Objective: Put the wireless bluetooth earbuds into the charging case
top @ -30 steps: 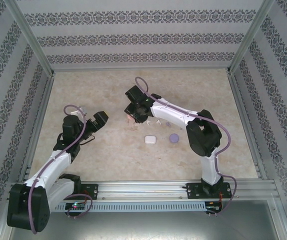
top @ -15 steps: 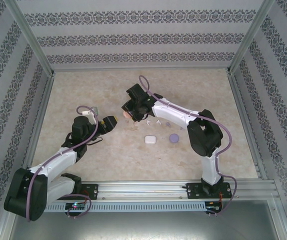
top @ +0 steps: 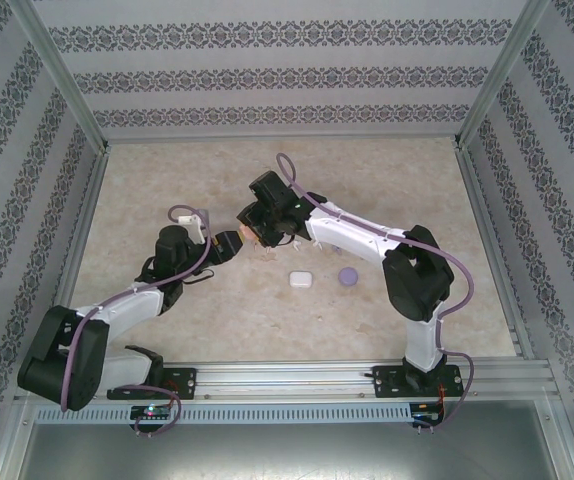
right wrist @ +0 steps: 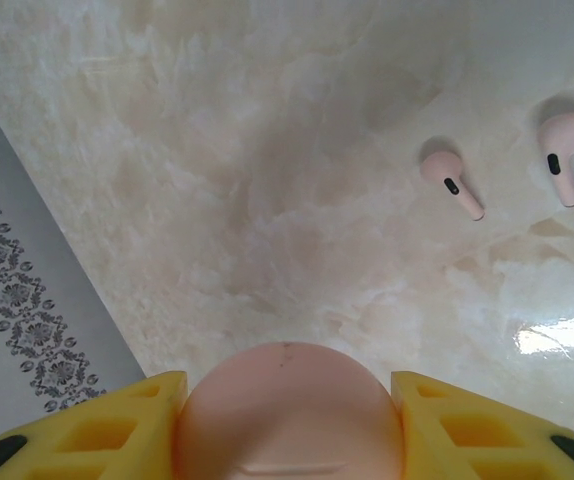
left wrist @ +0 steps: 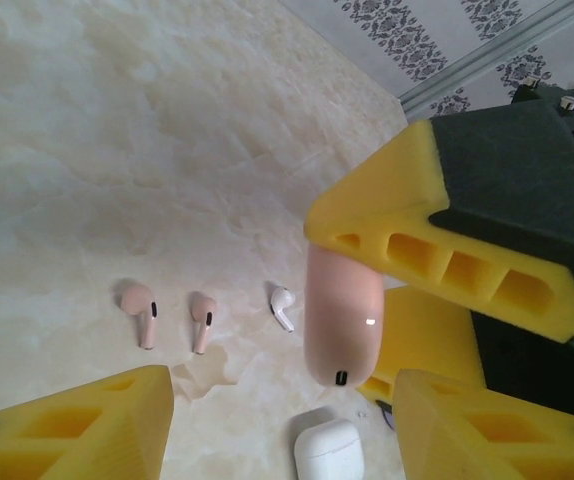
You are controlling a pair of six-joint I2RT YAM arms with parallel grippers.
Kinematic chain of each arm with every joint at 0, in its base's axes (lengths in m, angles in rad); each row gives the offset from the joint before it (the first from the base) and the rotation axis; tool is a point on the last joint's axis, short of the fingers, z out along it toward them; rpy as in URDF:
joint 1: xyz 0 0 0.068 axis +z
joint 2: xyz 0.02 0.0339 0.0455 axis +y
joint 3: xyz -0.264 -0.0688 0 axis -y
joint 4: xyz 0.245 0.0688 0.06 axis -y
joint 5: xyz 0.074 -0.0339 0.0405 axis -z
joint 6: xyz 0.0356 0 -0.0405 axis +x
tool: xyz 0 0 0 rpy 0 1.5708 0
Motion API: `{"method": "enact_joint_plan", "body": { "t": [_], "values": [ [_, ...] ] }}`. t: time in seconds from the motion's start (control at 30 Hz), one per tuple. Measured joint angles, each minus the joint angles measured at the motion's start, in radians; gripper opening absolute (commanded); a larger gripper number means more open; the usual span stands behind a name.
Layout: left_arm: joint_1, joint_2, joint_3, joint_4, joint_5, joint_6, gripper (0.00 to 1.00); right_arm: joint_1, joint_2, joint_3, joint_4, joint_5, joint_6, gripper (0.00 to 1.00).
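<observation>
Left gripper (top: 229,243) has swung in over the last second. It was hanging well off at 9 o'clock of the right gripper (top: 255,225) and now it's just beside it, still moving. The right one has hardly budged.

Closest to me, a white case (top: 300,279) lies shut on the marbled table (top: 167,180), a smooth rounded pebble. A round purple case (top: 348,275) sits near its 3 o'clock, not touching it.

A bit further back are the pinkish earbuds (left wrist: 204,318). They're tiny next to the cases and lie loose on the table side by side with a small gap. Each is a little bulb with a short stem and a dark mark on it. In the left wrist view a white earbud (left wrist: 282,305) lies at their 3 o'clock, also loose.

Further still, the left gripper's jaws are partly open and closing, with the pinkish case between them. The right gripper's yellow fingers (left wrist: 437,230) pinch the pinkish case (right wrist: 287,400) by its sides and hold it up off the table. It's glossy and pill-shaped, with one small dark dot near the lower end. It looks shut from here, though I can't tell for sure.

No logo or writing I can read on any of it.
</observation>
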Motion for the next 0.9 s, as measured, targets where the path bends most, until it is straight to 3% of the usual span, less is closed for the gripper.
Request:
{"method": "enact_joint_plan", "body": {
  "t": [0.9],
  "values": [
    [-0.031,0.063,0.038,0.067,0.001,0.003,0.35,0.023,0.000,0.010,0.020,-0.008,0.022,0.47]
  ]
}}
